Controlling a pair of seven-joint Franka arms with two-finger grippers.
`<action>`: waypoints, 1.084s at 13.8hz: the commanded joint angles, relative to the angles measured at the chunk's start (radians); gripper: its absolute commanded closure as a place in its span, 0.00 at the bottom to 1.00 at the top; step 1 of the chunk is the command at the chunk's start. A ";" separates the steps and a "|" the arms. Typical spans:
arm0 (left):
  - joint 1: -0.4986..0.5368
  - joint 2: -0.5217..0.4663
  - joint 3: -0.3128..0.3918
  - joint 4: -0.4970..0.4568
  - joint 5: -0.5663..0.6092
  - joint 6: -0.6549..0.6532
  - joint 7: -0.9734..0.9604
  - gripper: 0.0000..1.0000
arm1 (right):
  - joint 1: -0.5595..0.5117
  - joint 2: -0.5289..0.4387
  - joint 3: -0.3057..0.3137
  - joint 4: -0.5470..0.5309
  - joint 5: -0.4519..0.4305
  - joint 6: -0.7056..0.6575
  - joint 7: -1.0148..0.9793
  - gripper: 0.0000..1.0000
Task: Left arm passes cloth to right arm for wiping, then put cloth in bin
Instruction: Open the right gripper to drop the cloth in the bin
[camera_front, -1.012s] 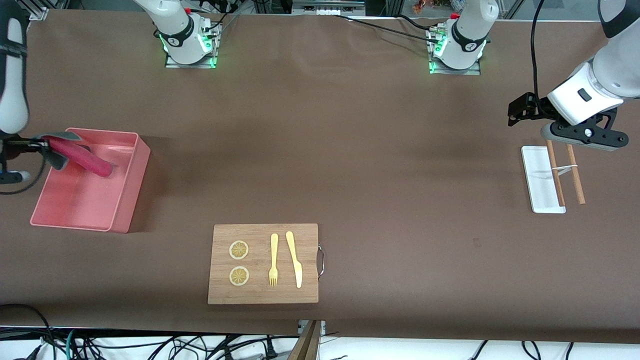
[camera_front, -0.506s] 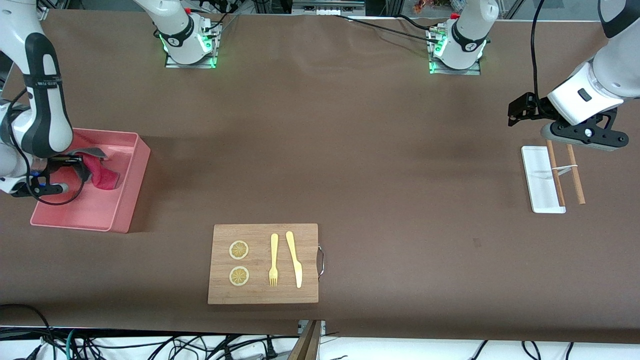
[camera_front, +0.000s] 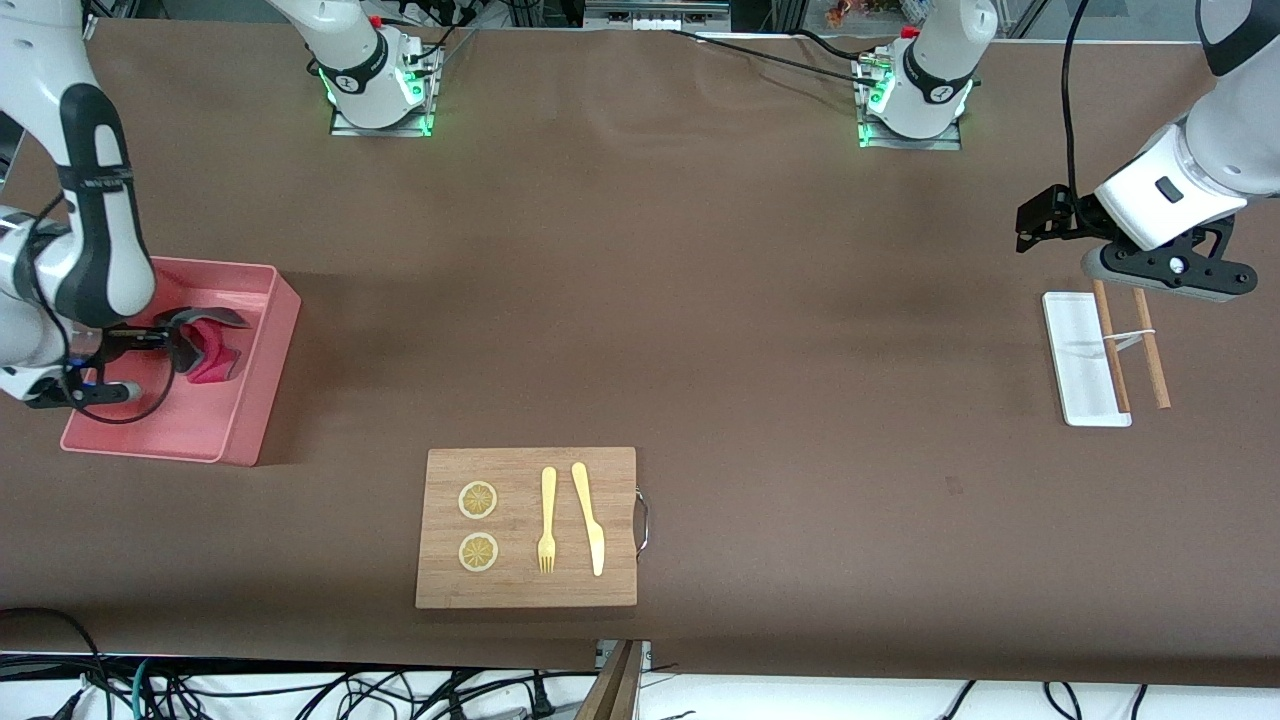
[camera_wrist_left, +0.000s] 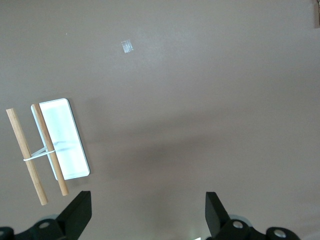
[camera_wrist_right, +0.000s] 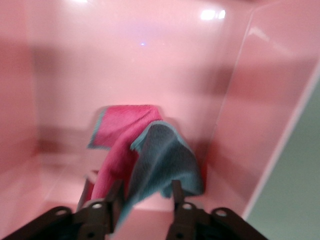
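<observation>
The right gripper (camera_front: 165, 345) has come down into the bin (camera_front: 262, 375) over the last second. A second ago it hung at the bin's edge with the cloth (camera_front: 210, 352) stretched out sideways from it; half a second ago it had swung in over the tub, and now it sits lower, with the cloth bunched on the bin's floor against the wall toward the middle of the desk (camera_front: 760, 330). In the right wrist view the cloth (camera_wrist_right: 145, 155) drapes from between the two fingers (camera_wrist_right: 176, 192), red face and grey face both showing, its lower folds lying on the pink floor. The jaws are opening, so the cloth is being released into the bin.

That puts the task at its last step, judging by how things lie: the pass and the wiping look finished, and what remains is to finish parting the jaws and lift clear. The risk is that a fold stays caught on a finger and rides back up.

The left gripper (camera_wrist_left: 145, 212) waits with its jaws spread wide, over the desk just beside the white tray (camera_front: 1078, 350) and the two wooden sticks (camera_front: 1128, 345) at the left arm's end, unchanged across all three moments. The cutting board (camera_front: 520, 590) with its slices, fork and knife lies untouched, nearer the front camera.
</observation>
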 joint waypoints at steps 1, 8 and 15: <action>-0.003 0.010 -0.003 0.026 0.023 -0.012 -0.004 0.00 | 0.005 -0.095 0.016 0.085 0.016 -0.183 0.004 0.00; -0.003 0.010 -0.003 0.026 0.023 -0.012 -0.002 0.00 | 0.011 -0.277 0.186 0.189 -0.012 -0.441 0.290 0.00; -0.003 0.010 -0.003 0.026 0.025 -0.012 -0.002 0.00 | 0.010 -0.450 0.352 0.199 -0.058 -0.432 0.318 0.00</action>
